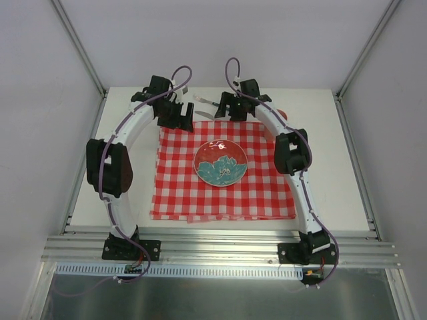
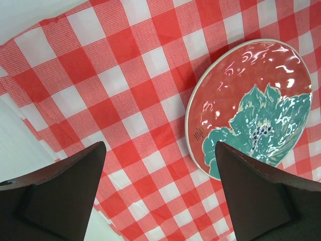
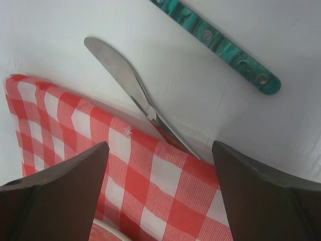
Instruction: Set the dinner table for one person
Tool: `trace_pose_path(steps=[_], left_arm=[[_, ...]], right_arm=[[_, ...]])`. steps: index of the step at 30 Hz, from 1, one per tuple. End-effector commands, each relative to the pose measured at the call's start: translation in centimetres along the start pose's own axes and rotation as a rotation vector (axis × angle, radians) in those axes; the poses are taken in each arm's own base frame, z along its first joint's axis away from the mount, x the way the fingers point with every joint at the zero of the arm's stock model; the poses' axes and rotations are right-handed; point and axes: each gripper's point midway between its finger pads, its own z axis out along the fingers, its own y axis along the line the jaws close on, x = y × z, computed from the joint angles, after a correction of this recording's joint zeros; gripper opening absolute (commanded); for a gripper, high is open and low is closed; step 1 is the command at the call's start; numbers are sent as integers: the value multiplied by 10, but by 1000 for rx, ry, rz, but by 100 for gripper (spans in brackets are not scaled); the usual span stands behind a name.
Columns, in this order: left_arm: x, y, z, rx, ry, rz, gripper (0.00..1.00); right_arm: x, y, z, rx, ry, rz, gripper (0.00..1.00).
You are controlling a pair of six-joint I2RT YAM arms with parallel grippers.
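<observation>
Off-white desk (image 1: 320, 133) sat beyond the arm bases, with a rail (image 1: 213, 243) along its near edge. Checked cloth (image 1: 200, 193) lay flat mid-desk, with a red plate (image 1: 220, 162) with a teal flower on it. Left claw (image 2: 159, 145) hung over the cloth beside the plate, fingers wide, nothing held. Right claw (image 3: 160, 144) was over the cloth's far edge, also wide and empty. Knife (image 3: 120, 75) blade lay on bare desk, its other end meeting the cloth; green handle (image 3: 220, 47) lay apart.

One dinner table (image 1: 333, 173), one checked cloth (image 1: 180, 193) and one red plate (image 1: 220, 162) are counted, plus one metal blade (image 3: 118, 68) and one green handle (image 3: 220, 47) at the cloth's twelve o'clock.
</observation>
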Motion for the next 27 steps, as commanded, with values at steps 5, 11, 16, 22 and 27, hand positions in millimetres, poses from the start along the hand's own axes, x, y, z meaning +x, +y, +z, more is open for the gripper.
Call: trace_pose_path(steps=[5, 11, 16, 22, 27], left_arm=[[-5, -10, -1, -4, -7, 21, 92], [-5, -10, 0, -6, -7, 20, 92], [-9, -10, 3, -5, -12, 25, 92], [-8, -13, 6, 4, -12, 30, 92], [-8, -14, 8, 8, -9, 31, 92]], right_arm=[[29, 12, -8, -40, 127, -29, 90], [46, 19, -16, -66, 190, 3, 90], [50, 31, -23, -111, 213, 19, 90], [53, 47, -30, -153, 235, 21, 89], [45, 53, -38, -160, 224, -12, 89]])
